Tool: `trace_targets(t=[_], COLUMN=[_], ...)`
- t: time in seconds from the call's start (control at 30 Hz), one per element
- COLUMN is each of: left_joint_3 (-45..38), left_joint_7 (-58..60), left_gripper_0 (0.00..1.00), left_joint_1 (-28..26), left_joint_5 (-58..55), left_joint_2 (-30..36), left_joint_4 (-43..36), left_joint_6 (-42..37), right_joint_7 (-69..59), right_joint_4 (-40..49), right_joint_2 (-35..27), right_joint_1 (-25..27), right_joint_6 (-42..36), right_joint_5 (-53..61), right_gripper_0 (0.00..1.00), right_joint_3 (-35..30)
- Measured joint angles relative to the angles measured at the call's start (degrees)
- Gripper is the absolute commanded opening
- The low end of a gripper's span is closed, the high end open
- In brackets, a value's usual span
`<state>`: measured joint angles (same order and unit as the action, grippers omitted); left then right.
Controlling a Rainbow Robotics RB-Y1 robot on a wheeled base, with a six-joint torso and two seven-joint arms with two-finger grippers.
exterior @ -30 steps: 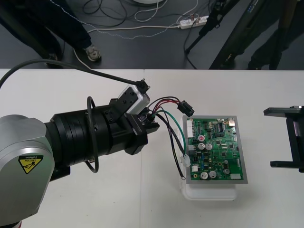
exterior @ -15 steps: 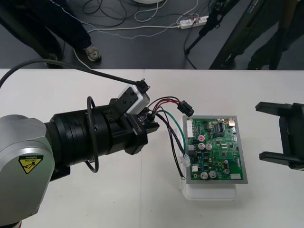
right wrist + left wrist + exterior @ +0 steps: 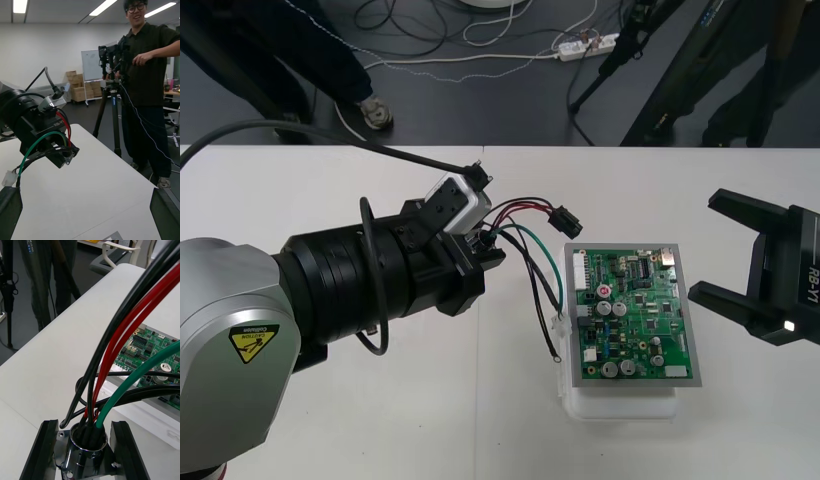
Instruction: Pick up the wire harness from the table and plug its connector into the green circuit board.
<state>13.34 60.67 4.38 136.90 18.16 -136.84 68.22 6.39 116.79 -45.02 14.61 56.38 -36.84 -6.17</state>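
My left gripper [image 3: 480, 252] is shut on the wire harness's round metal socket [image 3: 88, 444], left of the green circuit board [image 3: 632, 315]. In the left wrist view the flanged socket sits between the two black fingers [image 3: 45, 450]. Red, black and green wires [image 3: 525, 235] fan out toward the board. The small black plug [image 3: 565, 220] hangs free just beyond the board's far left corner. A white connector [image 3: 560, 323] dangles by the board's left edge. My right gripper [image 3: 717, 250] stands open just right of the board, with nothing between its fingers [image 3: 9, 210].
The board rests on a white base [image 3: 620, 405] near the table's front right. A black cable [image 3: 330, 135] arcs over the left arm across the table's left half. Bare table [image 3: 430, 400] lies in front of the left arm.
The right gripper has moved left, close to the board's right edge. The left gripper has shifted slightly up and left with the harness, lifting the dangling wires a little.
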Motion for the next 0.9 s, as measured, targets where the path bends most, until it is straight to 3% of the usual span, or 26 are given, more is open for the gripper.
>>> trace_targets(t=[0.6, 0.9], left_joint_3=[0.0, 0.0], left_joint_7=[2.7, 3.4], left_gripper_0=[0.00, 0.00], left_joint_1=[1.7, 2.0], left_joint_5=[2.1, 3.4], left_joint_2=[-1.5, -2.1], left_joint_4=[0.0, 0.0], left_joint_6=[0.0, 0.0], right_joint_7=[-12.6, -16.3], right_joint_4=[11.3, 17.5], right_joint_2=[9.4, 10.0], right_joint_1=[3.6, 4.8], right_joint_6=[-14.7, -25.5], right_joint_5=[-12.1, -13.3], right_gripper_0=[1.00, 1.00], right_joint_3=[0.4, 6.6])
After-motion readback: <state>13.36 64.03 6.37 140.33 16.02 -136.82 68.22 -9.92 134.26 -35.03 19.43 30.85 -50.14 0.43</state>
